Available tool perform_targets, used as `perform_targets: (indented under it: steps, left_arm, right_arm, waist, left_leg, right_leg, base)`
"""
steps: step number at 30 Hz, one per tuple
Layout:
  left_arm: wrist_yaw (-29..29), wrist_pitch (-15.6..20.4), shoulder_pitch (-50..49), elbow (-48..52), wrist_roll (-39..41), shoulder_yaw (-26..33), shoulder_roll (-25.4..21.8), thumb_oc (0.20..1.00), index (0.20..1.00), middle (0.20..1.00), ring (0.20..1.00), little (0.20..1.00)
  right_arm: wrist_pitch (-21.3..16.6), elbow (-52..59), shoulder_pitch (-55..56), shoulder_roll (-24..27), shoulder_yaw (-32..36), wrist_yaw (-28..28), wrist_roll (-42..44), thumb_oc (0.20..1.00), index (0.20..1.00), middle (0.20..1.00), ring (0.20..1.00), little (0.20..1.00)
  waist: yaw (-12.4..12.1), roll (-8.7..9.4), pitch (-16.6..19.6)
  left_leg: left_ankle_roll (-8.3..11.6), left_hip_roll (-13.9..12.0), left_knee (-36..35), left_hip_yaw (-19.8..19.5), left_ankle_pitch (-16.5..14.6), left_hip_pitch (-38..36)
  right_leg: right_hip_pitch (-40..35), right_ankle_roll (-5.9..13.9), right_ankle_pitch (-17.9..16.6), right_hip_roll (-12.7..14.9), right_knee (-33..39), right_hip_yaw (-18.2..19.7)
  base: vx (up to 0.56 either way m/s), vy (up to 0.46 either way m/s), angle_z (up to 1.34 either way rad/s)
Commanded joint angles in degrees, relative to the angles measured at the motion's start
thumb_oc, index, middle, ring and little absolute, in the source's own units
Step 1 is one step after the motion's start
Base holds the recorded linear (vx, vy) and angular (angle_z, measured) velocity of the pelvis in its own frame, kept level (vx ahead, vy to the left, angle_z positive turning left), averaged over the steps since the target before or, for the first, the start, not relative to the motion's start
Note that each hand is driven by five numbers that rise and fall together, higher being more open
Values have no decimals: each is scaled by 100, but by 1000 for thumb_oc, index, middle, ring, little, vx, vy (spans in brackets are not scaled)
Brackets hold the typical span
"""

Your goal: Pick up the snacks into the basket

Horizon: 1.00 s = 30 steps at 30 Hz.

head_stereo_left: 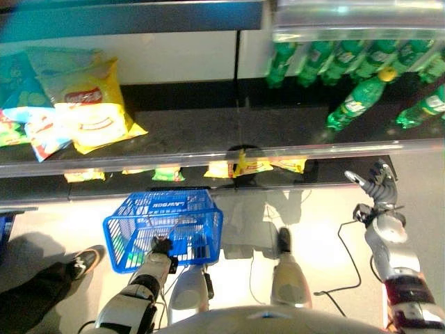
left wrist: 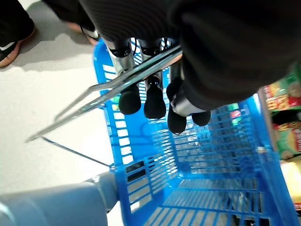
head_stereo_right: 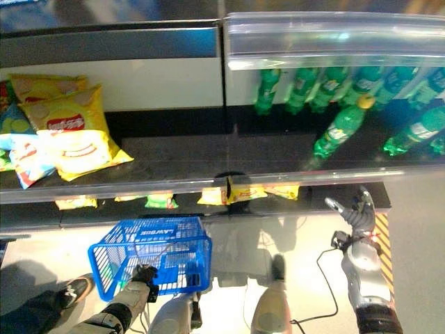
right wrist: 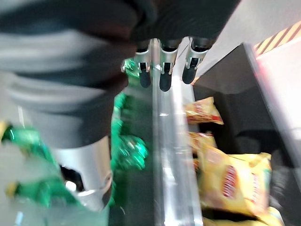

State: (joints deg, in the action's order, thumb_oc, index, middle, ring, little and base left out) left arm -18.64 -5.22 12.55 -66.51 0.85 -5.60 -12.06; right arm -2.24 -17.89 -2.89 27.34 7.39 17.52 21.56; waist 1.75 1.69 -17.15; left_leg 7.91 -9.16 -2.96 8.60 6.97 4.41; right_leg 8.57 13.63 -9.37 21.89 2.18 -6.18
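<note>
The basket point(head_stereo_left: 164, 226) is seen in bright blue, its walls patterned as an open grid, with a thin silver wire handle point(left wrist: 101, 96). The chip bag point(head_stereo_right: 71, 132) on the upper shelf is coloured yellow with a red emblem; beside it a light blue and white snack bag point(head_stereo_right: 22, 156) is shown. Smaller yellow packets point(head_stereo_left: 240, 167) are seen on the lower shelf. The bottles point(head_stereo_left: 358, 101) are green, one capped in yellow. The floor point(head_stereo_left: 313, 243) is pale beige, and yellow-and-black stripes point(right wrist: 278, 34) are marked at the shelf's edge.

Left hand point(left wrist: 155, 94) curled closed low; right hand point(head_stereo_left: 375, 184) raised, fingers relaxed.
</note>
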Motion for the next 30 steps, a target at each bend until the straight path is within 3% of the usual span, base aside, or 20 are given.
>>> perform_targets:
  steps: [1, 2, 3, 4, 6, 8, 9, 11, 12, 13, 15, 16, 18, 24, 30]
  left_arm:
    - [-69, -3, -55, -336, 95, -258, -118, 200, 200, 200, 200, 200]
    - [-62, -17, -107, -330, 129, -264, -75, 200, 200, 200, 200, 200]
    - [-46, -31, -231, -274, 124, -263, 21, 200, 200, 200, 200, 200]
    - [-46, -31, -232, -273, 124, -264, 21, 200, 200, 200, 200, 200]
    - [-111, -34, -210, -168, 127, -484, 303, 200, 200, 200, 200, 200]
    - [-88, -42, -95, -146, 3, -648, 416, 200, 200, 200, 200, 200]
    - [24, -175, 51, -20, -684, -1108, 466, 200, 200, 200, 200, 200]
    - [-2, -160, 83, 131, -885, -1221, 428, 200, 200, 200, 200, 200]
    - [10, -70, -18, 261, -886, -1212, 364, 200, 200, 200, 200, 200]
    - [12, -52, -109, 237, -756, -1104, 363, 200, 200, 200, 200, 200]
    - [24, -54, -149, 119, -627, -1044, 423, 200, 200, 200, 200, 200]
    - [24, -52, -142, 116, -626, -1040, 424, 200, 200, 200, 200, 200]
    - [67, -131, -223, -251, -418, -896, 550, 200, 200, 200, 200, 200]
    - [136, -118, -280, -319, -370, -842, 603, 200, 200, 200, 200, 200]
    - [131, -134, -196, -260, -351, -789, 546, 200, 200, 200, 200, 200]
  right_arm:
    - [-81, -11, -612, 604, 116, 26, 45, 1000, 1000, 1000, 1000, 1000]
    - [-11, -5, -650, 702, 93, 28, -9, 1000, 1000, 1000, 1000, 1000]
    - [-34, 63, -576, 725, 58, 35, -125, 1000, 1000, 1000, 1000, 1000]
    - [-34, 64, -575, 725, 58, 35, -125, 1000, 1000, 1000, 1000, 1000]
    - [26, 428, -532, 974, 94, 52, -347, 1000, 1000, 1000, 1000, 1000]
    - [-13, 445, -494, 1046, 202, 115, -338, 1000, 1000, 1000, 1000, 1000]
    - [-47, 475, -384, 1043, 312, 176, -348, 1000, 1000, 1000, 1000, 1000]
    - [-54, 467, -412, 1057, 276, 227, -419, 1000, 1000, 1000, 1000, 1000]
    - [-64, 381, -603, 1169, 51, 183, -529, 1000, 1000, 1000, 1000, 1000]
    - [-37, 357, -731, 1241, -47, 179, -618, 1000, 1000, 1000, 1000, 1000]
    - [-52, 299, -861, 1275, -82, 155, -557, 1000, 1000, 1000, 1000, 1000]
    - [-55, 294, -870, 1279, -85, 154, -555, 1000, 1000, 1000, 1000, 1000]
    - [-41, 21, -1037, 1283, -99, 226, -459, 1000, 1000, 1000, 1000, 1000]
    - [90, -62, -899, 1200, -54, 122, -673, 1000, 1000, 1000, 1000, 1000]
    - [124, 149, -807, 856, -335, -98, -903, 1000, 1000, 1000, 1000, 1000]
  waist:
    - [-172, 138, 396]
    - [-189, 69, 423]
    - [-275, -47, 452]
    - [-275, -47, 458]
    - [-268, -306, 174]
    - [-216, -360, 140]
    - [-128, -316, 150]
    - [-153, -293, 142]
    - [-220, -297, 141]
    - [-250, -300, 182]
    - [-325, -304, 238]
    - [-316, -306, 241]
    - [-392, -357, 312]
    - [-382, -289, 420]
    - [-409, -153, 276]
  left_leg:
    - [395, -578, -204, 290, -77, -275]
    - [417, -689, -204, 308, -16, -299]
    - [398, -854, -149, 358, 105, -339]
    - [398, -854, -149, 357, 107, -331]
    - [556, -936, 58, 150, 776, 35]
    - [506, -868, 21, 189, 941, 273]
    - [371, -707, -67, 519, 925, 402]
    - [343, -593, 8, 336, 801, 427]
    - [147, -111, 234, -105, 367, 358]
    - [47, 67, 289, -162, 228, 366]
    - [-77, 447, 205, -270, 164, 427]
    - [-85, 451, 205, -276, 185, 448]
    - [-241, 809, 23, -241, 181, 454]
    - [-205, 695, -204, -78, 235, 320]
    - [-280, 745, -204, -15, 121, 381]
  right_leg:
    - [335, 137, -219, -115, -386, -65]
    - [313, 130, -114, -162, -494, -125]
    - [307, 74, 272, -255, -950, -301]
    - [315, 74, 272, -255, -953, -301]
    - [135, -156, 609, -414, -1048, -556]
    - [65, -235, 712, -458, -1025, -731]
    - [-91, -346, 715, -586, -855, -907]
    - [-145, -369, 689, -640, -747, -934]
    - [-181, -461, 707, -847, -625, -852]
    - [-249, -510, 701, -969, -552, -813]
    - [-406, -569, 737, -1117, -430, -841]
    - [-397, -568, 710, -1115, -413, -849]
    - [-586, -634, 815, -1313, -401, -903]
    - [-779, -577, 944, -1216, -473, -957]
    - [-623, -479, 811, -1069, -477, -961]
  base:
    - [77, -437, -9]
    - [98, -600, -21]
    - [37, -258, -44]
    - [33, -383, -28]
    - [-34, -317, 9]
    - [-75, -350, 53]
    - [-91, -569, 95]
    - [-31, -381, 106]
    - [70, -317, 24]
    - [98, -371, -38]
    - [136, -174, -50]
    - [158, -127, -26]
    - [182, -105, -19]
    - [140, 46, 29]
    - [-14, 60, 4]
